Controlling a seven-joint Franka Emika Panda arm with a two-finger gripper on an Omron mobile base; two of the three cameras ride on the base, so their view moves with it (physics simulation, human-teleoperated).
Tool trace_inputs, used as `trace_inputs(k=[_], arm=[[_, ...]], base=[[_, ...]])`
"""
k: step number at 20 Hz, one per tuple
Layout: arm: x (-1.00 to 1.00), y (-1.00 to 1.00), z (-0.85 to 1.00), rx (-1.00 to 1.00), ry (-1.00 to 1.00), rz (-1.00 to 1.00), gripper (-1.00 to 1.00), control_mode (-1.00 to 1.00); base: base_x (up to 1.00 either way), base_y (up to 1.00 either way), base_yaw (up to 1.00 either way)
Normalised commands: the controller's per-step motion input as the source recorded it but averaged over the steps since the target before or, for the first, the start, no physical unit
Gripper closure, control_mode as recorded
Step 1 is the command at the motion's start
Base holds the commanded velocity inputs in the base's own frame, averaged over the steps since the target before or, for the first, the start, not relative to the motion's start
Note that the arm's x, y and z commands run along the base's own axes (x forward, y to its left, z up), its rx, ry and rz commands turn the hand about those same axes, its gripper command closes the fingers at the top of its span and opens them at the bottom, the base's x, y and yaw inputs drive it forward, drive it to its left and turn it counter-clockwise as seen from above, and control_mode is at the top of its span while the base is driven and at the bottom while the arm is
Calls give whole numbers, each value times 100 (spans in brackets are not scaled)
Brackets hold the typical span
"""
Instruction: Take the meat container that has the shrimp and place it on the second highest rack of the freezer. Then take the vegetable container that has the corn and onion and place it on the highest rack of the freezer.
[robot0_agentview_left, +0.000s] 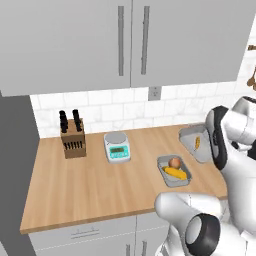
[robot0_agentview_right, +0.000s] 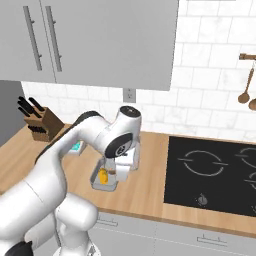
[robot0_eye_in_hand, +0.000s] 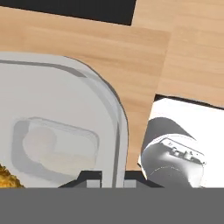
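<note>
The meat container (robot0_agentview_left: 192, 141) is a pale grey tray at the counter's right end. It looks tilted, with the small orange shrimp (robot0_agentview_left: 198, 143) inside. My gripper (robot0_eye_in_hand: 111, 179) is shut on the meat container's rim (robot0_eye_in_hand: 122, 140), one fingertip (robot0_eye_in_hand: 89, 177) inside the tray and the other outside. The shrimp (robot0_eye_in_hand: 6, 177) shows at the lower left of the hand view. From the right, my gripper (robot0_agentview_right: 121, 172) sits over the meat container (robot0_agentview_right: 102, 184). The vegetable container (robot0_agentview_left: 173, 171) lies flat in front, holding the yellow corn (robot0_agentview_left: 176, 173) and the round onion (robot0_agentview_left: 174, 162). The freezer racks are out of view.
A knife block (robot0_agentview_left: 73, 137) and a teal kitchen scale (robot0_agentview_left: 117, 146) stand at the back of the wooden counter (robot0_agentview_left: 90, 185). A black cooktop (robot0_agentview_right: 215, 175) lies to the right. Grey wall cabinets (robot0_agentview_left: 130, 40) hang above, and a tall grey panel (robot0_agentview_left: 15, 165) bounds the left end.
</note>
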Motion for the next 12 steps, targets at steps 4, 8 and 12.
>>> trace_inputs(k=[4,8,12], arm=[[-16,100,81,-30,-17,-18,100,-100],[-35,100,75,-38,-14,-18,100,-100],[-33,53,48,-14,-8,-6,100,-100]], base=[[0,0,0],[0,0,0],[0,0,0]])
